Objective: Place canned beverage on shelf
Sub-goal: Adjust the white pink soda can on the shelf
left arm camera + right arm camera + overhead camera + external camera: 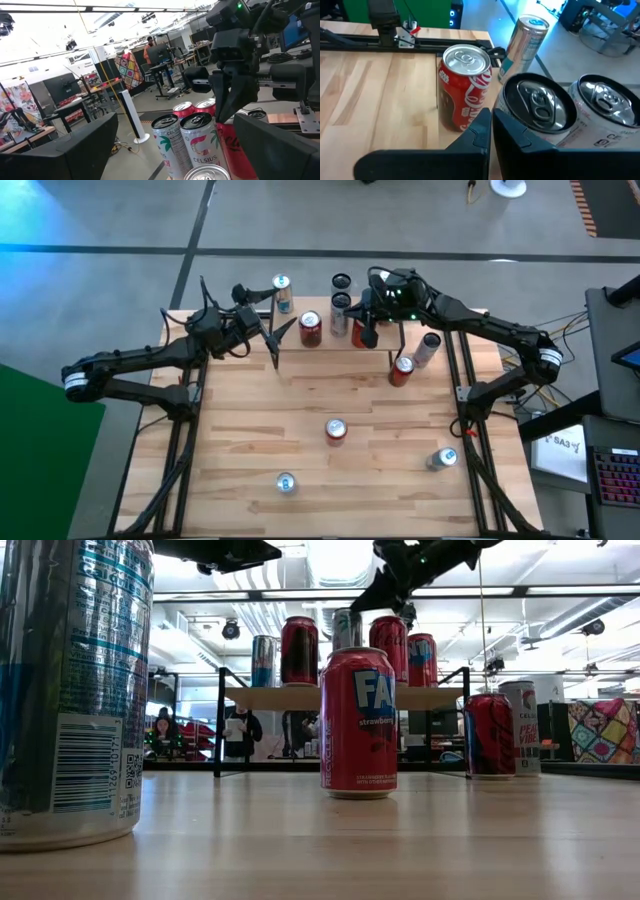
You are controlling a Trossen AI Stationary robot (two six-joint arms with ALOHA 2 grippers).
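On shelf (far end): seven cans.

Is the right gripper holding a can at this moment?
No, the right gripper is shut with nothing between its fingers, above the cans on the shelf.

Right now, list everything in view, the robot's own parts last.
slatted wooden table: one, light wood, under everything.
low wood-topped shelf on black legs: one, at the table's far edge.
cans on shelf: seven; red, silver, blue.
cans on table: five; red at centre, red and white by the shelf's right end, silver near right, blue-silver near front.
people: at least two, in the room behind.
left gripper: open, at the shelf's left end.
right gripper: shut, above the shelf's cans.
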